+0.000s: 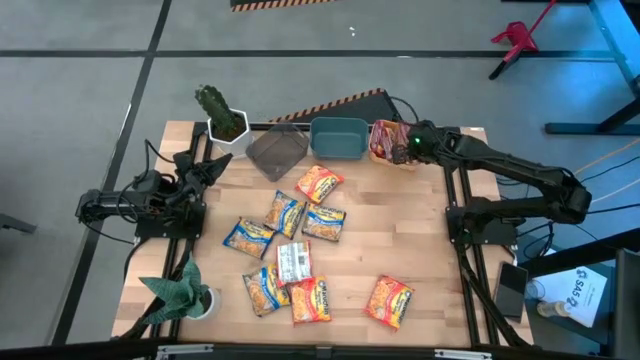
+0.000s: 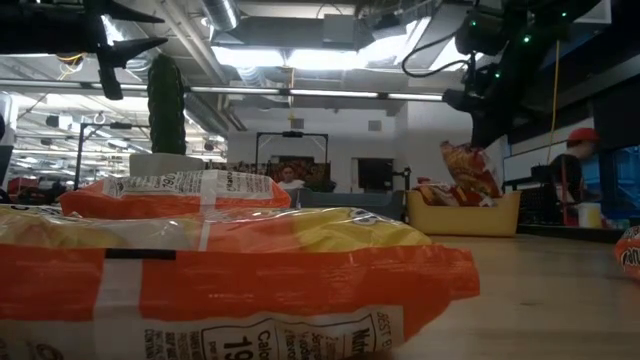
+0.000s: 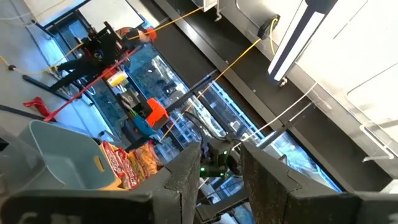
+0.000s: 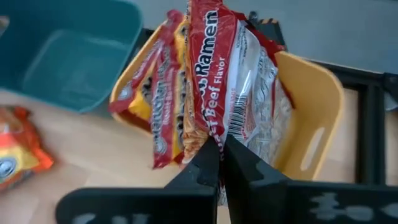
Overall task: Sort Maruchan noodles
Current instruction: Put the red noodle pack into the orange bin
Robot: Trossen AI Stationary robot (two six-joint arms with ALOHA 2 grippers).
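Note:
Several orange-yellow Maruchan noodle packets and one silver-white packet lie flat on the wooden table. Red packets stand on end in the yellow bin, which also shows in the low view. My right gripper is over that bin, shut on one red packet. My left gripper waits open at the table's left side, raised and touching nothing. My right gripper pinches the red beef-flavour packet by its end edge between the two fingers, which come slanting down from above. The packet stands on end with its far part down inside the yellow bin, next to the other red packets.
A teal bin and a grey bin stand left of the yellow one along the far edge. A cactus pot is at the far left corner, another plant at the near left. One packet lies alone near right.

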